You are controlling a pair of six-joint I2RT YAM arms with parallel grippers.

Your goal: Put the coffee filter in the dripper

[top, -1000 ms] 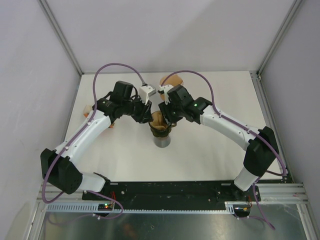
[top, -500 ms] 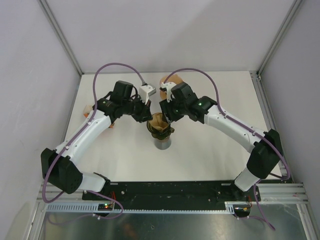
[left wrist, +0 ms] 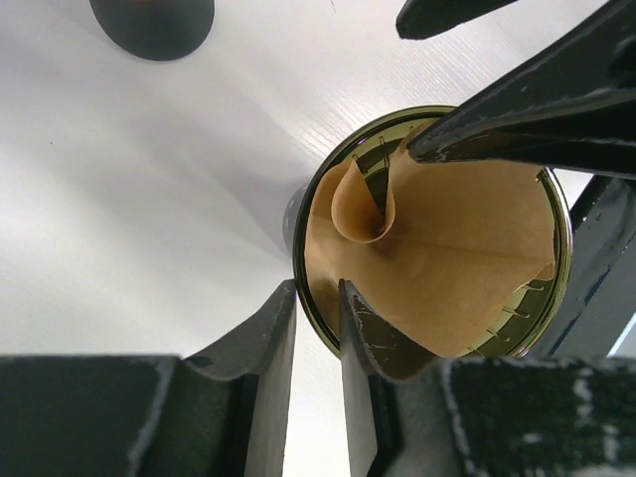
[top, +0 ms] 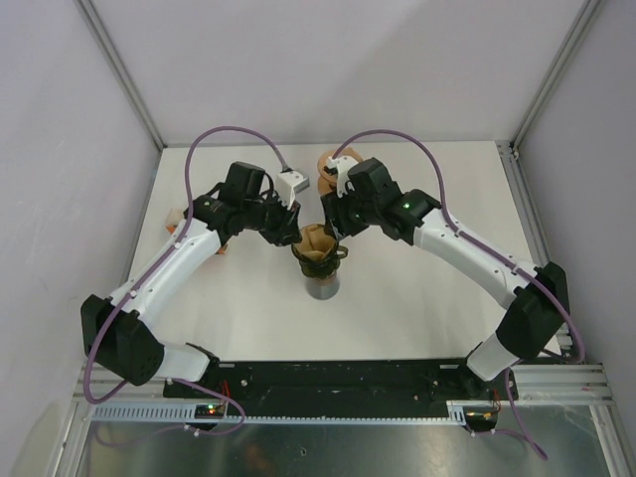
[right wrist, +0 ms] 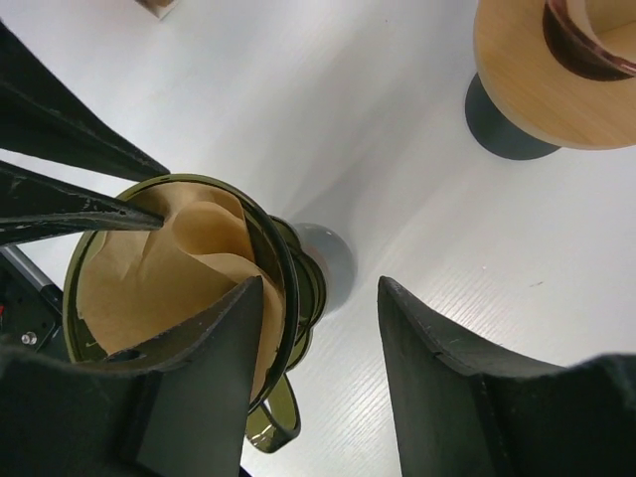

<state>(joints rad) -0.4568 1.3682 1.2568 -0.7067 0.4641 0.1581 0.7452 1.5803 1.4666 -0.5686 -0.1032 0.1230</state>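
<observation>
Brown paper filter point(left wrist: 457, 248) sits inside the dripper point(left wrist: 397, 119), one flap curled inward at the rim. The left gripper point(left wrist: 318, 298) straddles that rim, narrowly apart. The right gripper point(right wrist: 320, 288) gapes wide, one finger inside. On pulling away, either finger could snag the paper and drag it out.

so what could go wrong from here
The brown paper filter has one edge curled inward, so it may stay creased rather than line the glossy dark dripper. The left hand and right hand each straddle the dripper's rim; pulling away carelessly could snag it and tip it off the grey cylindrical base.
</observation>
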